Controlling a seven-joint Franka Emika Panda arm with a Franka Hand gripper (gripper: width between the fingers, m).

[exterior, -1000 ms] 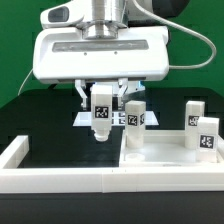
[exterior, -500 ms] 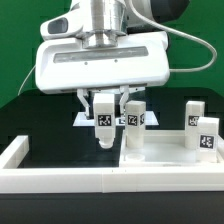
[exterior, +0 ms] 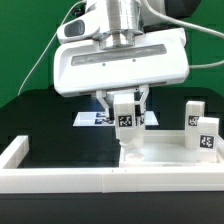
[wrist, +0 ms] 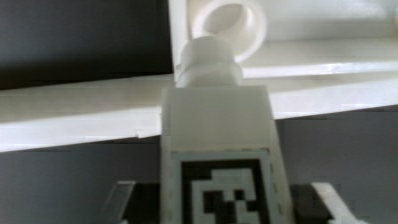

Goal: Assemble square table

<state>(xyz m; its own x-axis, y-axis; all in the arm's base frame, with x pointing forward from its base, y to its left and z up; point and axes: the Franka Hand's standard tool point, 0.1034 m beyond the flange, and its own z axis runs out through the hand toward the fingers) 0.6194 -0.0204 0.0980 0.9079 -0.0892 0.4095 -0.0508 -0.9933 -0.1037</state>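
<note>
End effector: closed on a white tagged leg; in the wrist view the two dark fingertips flank the leg's tagged end.

Held leg, axis: upright in the exterior view, long axis vertical, tag facing the camera, its lower tip hanging just above the tabletop.

Tabletop: a white square tray with a raised rim, lying flat on the black table, toward the exterior view's right.

Key relation: from the end effector, the tabletop lies straight below; the leg's tip points down at the tray's near-left corner region, by the 9 o'clock rim as the exterior view shows it.

Wrist view: the leg runs away from the camera, its narrow threaded tip aimed at a round screw hole in the tabletop; tip and hole look nearly lined up, still apart.

Other legs: two stand upright on the tabletop at its 3 o'clock side; another is partly hidden behind the held leg.

Marker board: flat on the table behind the end effector, at 10 to 11 o'clock from the tabletop.

Judgement: the coming move seems to be a straight descent, seating the tip in the hole.
</note>
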